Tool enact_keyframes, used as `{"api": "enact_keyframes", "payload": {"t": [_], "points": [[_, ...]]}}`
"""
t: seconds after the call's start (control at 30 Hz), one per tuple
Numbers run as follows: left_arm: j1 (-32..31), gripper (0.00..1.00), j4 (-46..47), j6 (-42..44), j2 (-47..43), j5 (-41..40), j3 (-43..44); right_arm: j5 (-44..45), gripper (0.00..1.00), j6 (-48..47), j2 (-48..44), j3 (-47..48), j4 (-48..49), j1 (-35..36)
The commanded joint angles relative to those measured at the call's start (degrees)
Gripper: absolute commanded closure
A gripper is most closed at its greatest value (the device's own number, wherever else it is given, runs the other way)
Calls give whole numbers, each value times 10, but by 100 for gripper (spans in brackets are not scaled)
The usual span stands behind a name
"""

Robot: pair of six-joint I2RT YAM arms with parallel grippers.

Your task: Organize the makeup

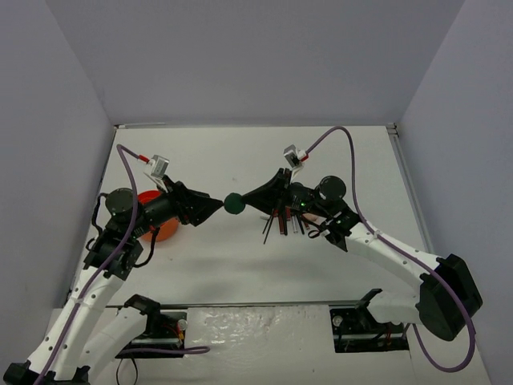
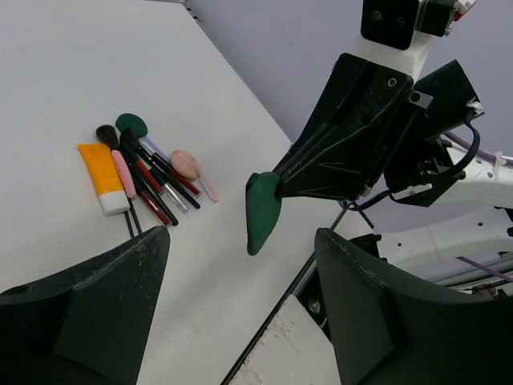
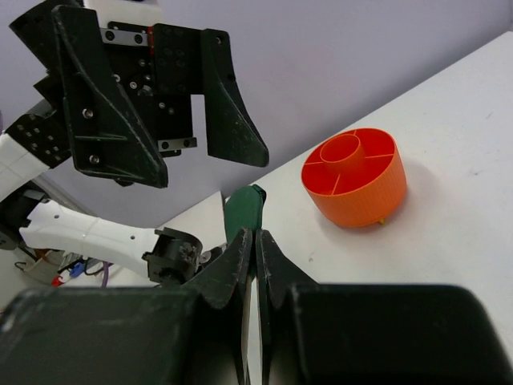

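Note:
A dark green round compact point(image 1: 233, 203) hangs in the air over the middle of the table, pinched at its edge by my right gripper point(image 1: 247, 200), which is shut on it. In the right wrist view the compact point(image 3: 243, 212) sticks up just past the shut gripper point(image 3: 255, 238). My left gripper point(image 1: 215, 207) faces it from the left, open, its fingertips point(image 2: 160, 237) wide apart with the compact point(image 2: 262, 210) just ahead of them. The other makeup point(image 2: 148, 172) lies on the table: an orange-white tube point(image 2: 103, 176), a pale pink puff point(image 2: 184, 163), another green compact point(image 2: 131, 123) and thin black brushes.
The round orange divided tub point(image 3: 354, 176) stands on the table behind my left arm, partly hidden in the top view point(image 1: 157, 222). The makeup pile point(image 1: 284, 222) lies under my right wrist. Grey walls close in three sides, and the table's near edge point(image 2: 272, 321) runs below the grippers.

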Motion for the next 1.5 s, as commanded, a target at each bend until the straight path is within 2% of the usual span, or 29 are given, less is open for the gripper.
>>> {"api": "enact_keyframes", "payload": {"t": [0.0, 0.13, 0.37, 0.5, 0.63, 0.73, 0.77, 0.83, 0.9, 0.97, 1.1, 1.17, 1.23, 1.3, 1.4, 1.47], "points": [[-30, 38, 73, -4, 10, -1, 19, -23, 100, 22, -2, 35, 104, 8], [-58, 50, 72, 1, 23, -11, 17, -29, 100, 38, -2, 28, 130, 10], [-107, 60, 75, 18, 35, -44, 19, -29, 100, 39, 1, 26, 133, 13], [-119, 76, 81, 21, 37, -49, 20, -29, 100, 38, 2, 24, 132, 14], [-121, 98, 84, 25, 29, -59, 17, -25, 100, 33, 0, 19, 124, 14], [-121, 100, 79, 35, 20, -68, 15, -19, 99, 24, -2, 17, 111, 14], [-121, 100, 77, 36, 17, -71, 14, -18, 96, 21, -3, 17, 108, 14], [-121, 100, 67, 43, 11, -76, 14, -14, 83, 14, -5, 19, 96, 14], [-122, 100, 55, 48, 6, -83, 15, -9, 68, 6, -6, 21, 83, 15], [-122, 100, 35, 57, 1, -99, 18, 0, 47, -10, -9, 24, 58, 13], [-122, 100, -32, 64, -1, -148, 26, 34, 18, -50, -23, 33, -4, 9], [-121, 100, -102, 76, 3, -205, 48, 81, 6, -101, -42, 48, -87, 6], [-121, 100, -165, 95, 12, -263, 73, 129, 0, -137, -66, 63, -180, 3], [-120, 100, -252, 104, 25, -351, 109, 200, 0, -175, -89, 68, -243, 3], [-118, 100, -399, 116, 55, -496, 168, 294, 0, -209, -127, 64, -301, 1], [-112, 100, -445, 127, 79, -583, 208, 325, 0, -221, -153, 46, -311, 0]]}}
